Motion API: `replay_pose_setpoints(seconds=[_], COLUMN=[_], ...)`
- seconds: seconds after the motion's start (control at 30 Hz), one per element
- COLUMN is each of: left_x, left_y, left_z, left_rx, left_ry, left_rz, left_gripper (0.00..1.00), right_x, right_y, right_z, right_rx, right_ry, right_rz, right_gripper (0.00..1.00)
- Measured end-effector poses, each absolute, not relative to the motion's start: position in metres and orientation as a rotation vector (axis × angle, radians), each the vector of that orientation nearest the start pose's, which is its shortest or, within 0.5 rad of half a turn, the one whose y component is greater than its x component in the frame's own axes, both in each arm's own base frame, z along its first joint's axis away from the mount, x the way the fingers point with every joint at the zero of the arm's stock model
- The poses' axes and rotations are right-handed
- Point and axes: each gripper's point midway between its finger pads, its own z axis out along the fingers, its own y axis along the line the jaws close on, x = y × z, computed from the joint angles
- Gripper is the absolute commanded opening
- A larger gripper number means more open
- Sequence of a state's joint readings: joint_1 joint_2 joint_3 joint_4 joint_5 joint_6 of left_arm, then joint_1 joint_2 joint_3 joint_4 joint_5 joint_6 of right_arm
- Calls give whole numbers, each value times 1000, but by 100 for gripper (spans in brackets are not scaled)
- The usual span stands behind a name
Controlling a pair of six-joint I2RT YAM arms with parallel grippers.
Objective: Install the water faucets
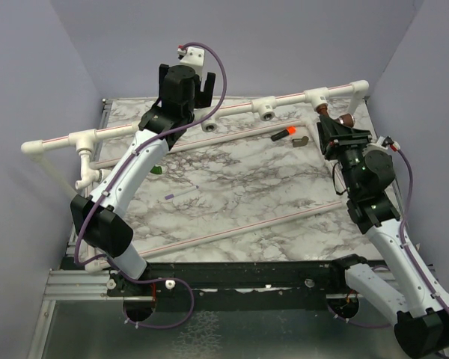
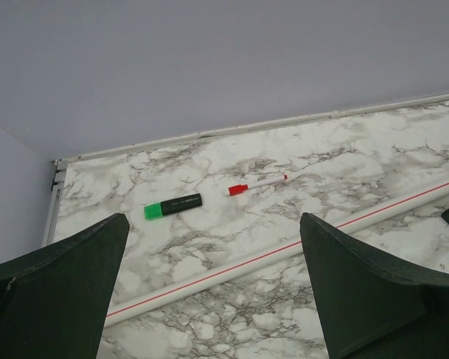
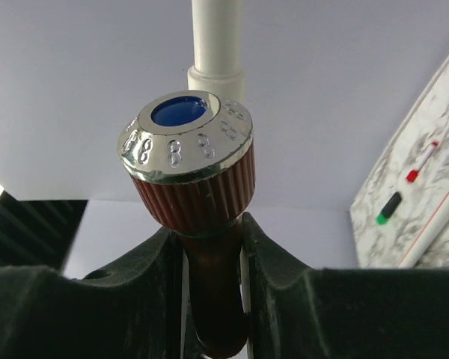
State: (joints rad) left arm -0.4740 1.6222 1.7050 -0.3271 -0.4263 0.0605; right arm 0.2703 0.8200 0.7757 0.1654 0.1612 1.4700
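Note:
My right gripper (image 1: 334,129) is shut on the dark reddish-brown faucet (image 1: 343,120), holding it at the right tee (image 1: 318,96) of the white pipe line. In the right wrist view the jaws (image 3: 213,247) clamp the faucet's brown neck. Its ribbed knob with a chrome cap and blue centre (image 3: 187,142) sits just under a white pipe (image 3: 215,37). My left gripper (image 1: 187,84) is open and empty, raised above the back of the table; its fingers (image 2: 75,262) stand wide apart. A white curved faucet (image 1: 85,178) hangs at the left tee. A green bit (image 1: 158,171) shows beside the left arm, mostly hidden.
The white pipe line (image 1: 232,107) crosses the back with open tees (image 1: 266,111). The frame's joined base pipes (image 1: 239,226) lie on the marble top. An orange-and-black cylinder (image 1: 283,134), a grey-brown bent piece (image 1: 301,140) and a purple pen (image 1: 181,194) lie there. A green-black marker (image 2: 172,206) and a red pen (image 2: 256,184) lie near the wall.

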Motion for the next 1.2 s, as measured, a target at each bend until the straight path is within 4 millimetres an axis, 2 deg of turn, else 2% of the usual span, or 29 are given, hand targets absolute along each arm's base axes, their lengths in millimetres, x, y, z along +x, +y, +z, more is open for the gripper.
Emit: replay_pose_setpoints(seconds=[0.07,0.17,0.3,0.37,0.5,0.73,1.0,1.07,1.2], left_x=[469,469,470,470,468,468,468,468,468], left_y=[-156,-156,-156,-156,-159,-159,-159,-159,-159], left_z=[361,361,362,362,360,360,360,360,360], left_rx=[179,177,175,176,186,185,186,186,186], left_ry=[1785,1783,1779,1780,1787,1787,1787,1787,1788], left_rz=[91,91,91,91,89,89,89,89,88], left_gripper=[97,97,97,97,97,97,97,97,97], right_x=[324,325,327,327,322,308,290,285,273], right_y=[104,105,105,107,119,119,114,111,104], right_z=[384,386,387,384,377,369,360,361,379], right_rx=[1084,1145,1183,1193,1186,1133,944,876,710], right_ry=[1204,1187,1206,1230,1303,1353,1458,1486,1506], right_rz=[1356,1412,1410,1411,1429,1390,1213,1146,1007], right_gripper=[4,17,46,57,69,76,76,76,76])
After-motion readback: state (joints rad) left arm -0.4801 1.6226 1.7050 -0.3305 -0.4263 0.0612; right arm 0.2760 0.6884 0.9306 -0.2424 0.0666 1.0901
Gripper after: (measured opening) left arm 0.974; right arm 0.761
